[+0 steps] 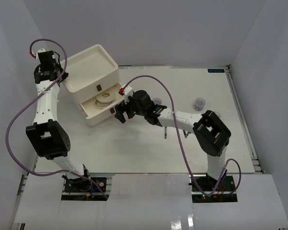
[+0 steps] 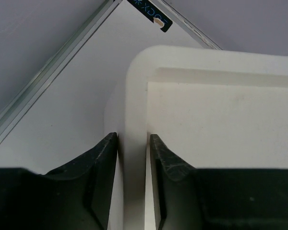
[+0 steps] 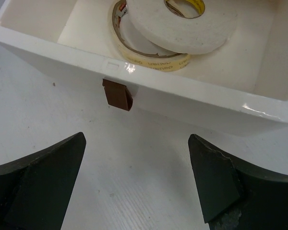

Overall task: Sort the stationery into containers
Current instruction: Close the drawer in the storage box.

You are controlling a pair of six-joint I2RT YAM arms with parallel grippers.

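Note:
The container is a white unit of stacked drawers (image 1: pixel 89 67) standing at the back left. One of its drawers (image 1: pixel 97 114) is pulled out. Inside this drawer a white tape ring (image 3: pixel 182 28) lies on a beige one (image 3: pixel 149 60). My right gripper (image 3: pixel 137 143) hovers open just in front of the drawer's brown handle (image 3: pixel 117 94), holding nothing. My left gripper (image 2: pixel 133 143) is shut on the rim (image 2: pixel 134 96) of the unit's tray top, one finger on each side of the wall. In the top view the left gripper (image 1: pixel 57 75) sits at the unit's left corner.
A small clear jar (image 1: pixel 198 103) stands on the table beyond the right arm, and another (image 1: pixel 157 101) shows partly behind the arm. A purple cable loops from each arm. White walls close in the table at the left, back and right.

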